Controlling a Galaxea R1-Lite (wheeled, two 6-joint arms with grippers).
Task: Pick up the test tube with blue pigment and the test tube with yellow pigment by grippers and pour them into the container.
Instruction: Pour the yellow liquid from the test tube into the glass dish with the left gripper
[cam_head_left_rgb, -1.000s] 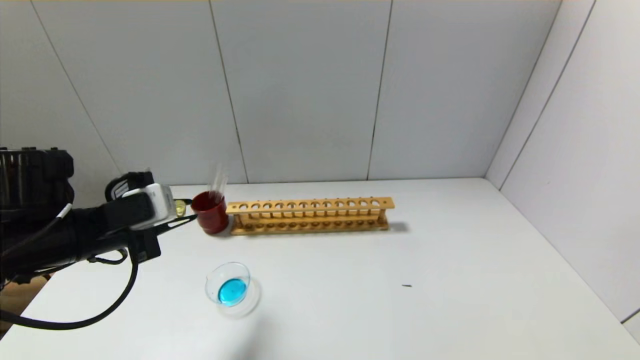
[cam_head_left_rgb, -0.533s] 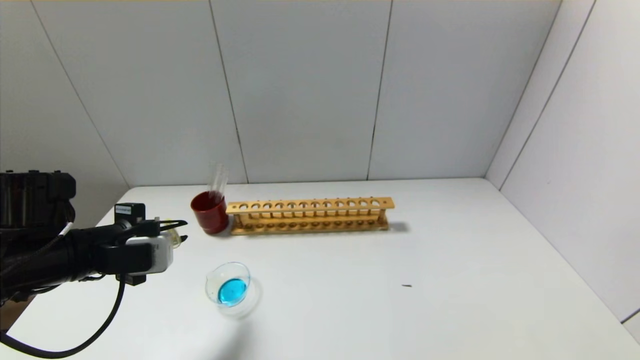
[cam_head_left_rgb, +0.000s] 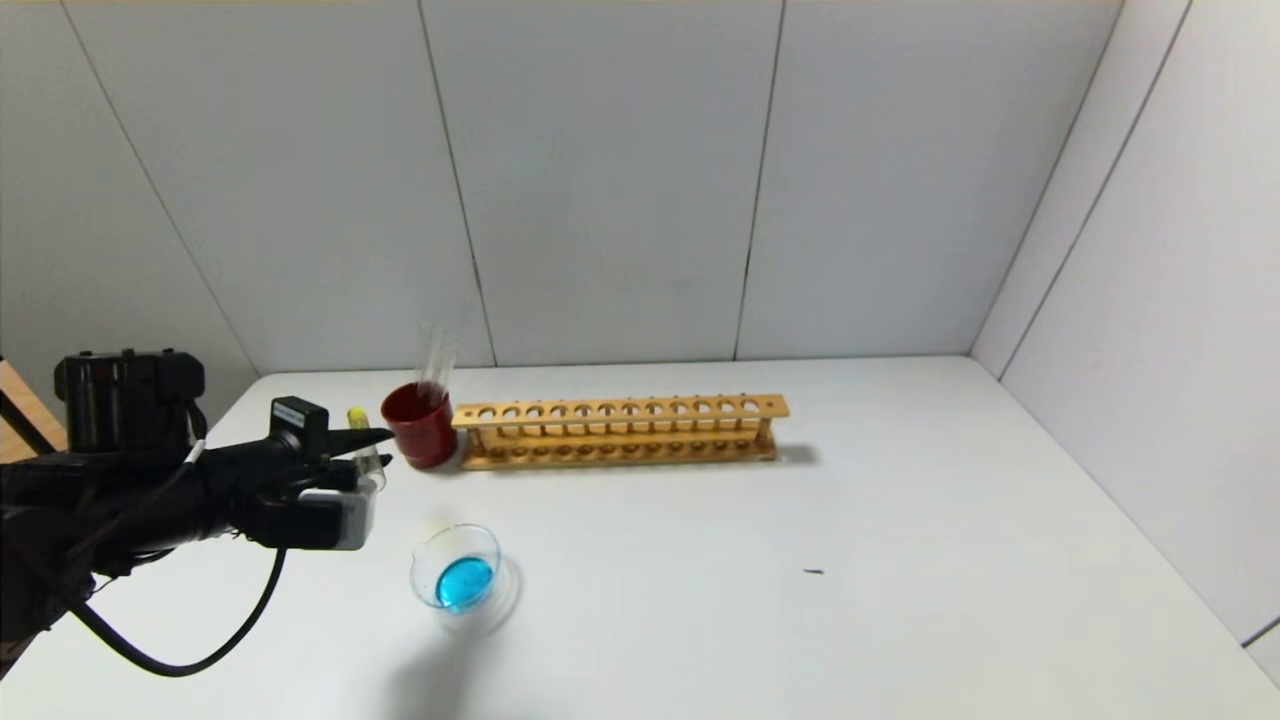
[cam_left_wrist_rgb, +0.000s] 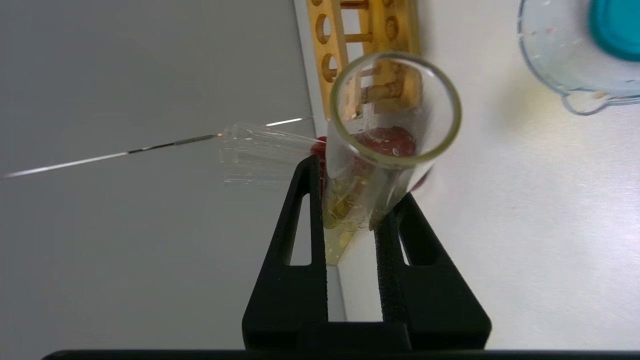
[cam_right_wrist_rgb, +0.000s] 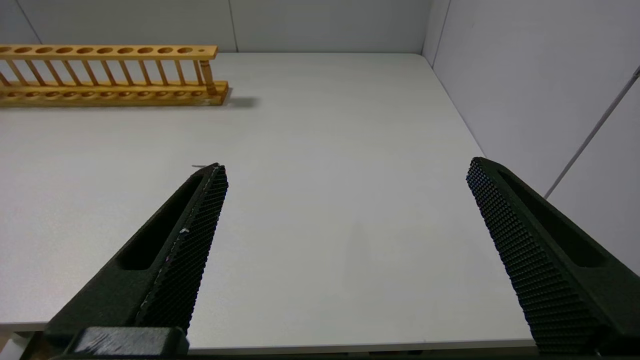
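My left gripper (cam_head_left_rgb: 378, 445) is shut on the test tube with yellow pigment (cam_head_left_rgb: 366, 464), left of the red cup and above and behind-left of the container (cam_head_left_rgb: 456, 574). The tube is tilted, its yellow end (cam_head_left_rgb: 354, 413) raised and its open end lower, towards the container. In the left wrist view the tube's mouth (cam_left_wrist_rgb: 395, 107) faces the camera, and yellow liquid (cam_left_wrist_rgb: 340, 210) lies between my left gripper's (cam_left_wrist_rgb: 357, 185) black fingers. The container (cam_left_wrist_rgb: 575, 60), a low clear beaker, holds blue liquid. No blue-tipped tube shows. My right gripper (cam_right_wrist_rgb: 346, 167) is open and empty over the table's front right part.
A dark red cup (cam_head_left_rgb: 420, 425) with colourless clear tubes (cam_head_left_rgb: 435, 355) stands at the left end of an empty wooden tube rack (cam_head_left_rgb: 620, 430) near the back wall. The rack also shows in the right wrist view (cam_right_wrist_rgb: 110, 75). A small dark speck (cam_head_left_rgb: 814, 571) lies on the white table.
My left gripper drew back from beside the red cup, dropped lower, then turned partly and moved right towards the beaker, tipping the yellow tube so its yellow end points up.
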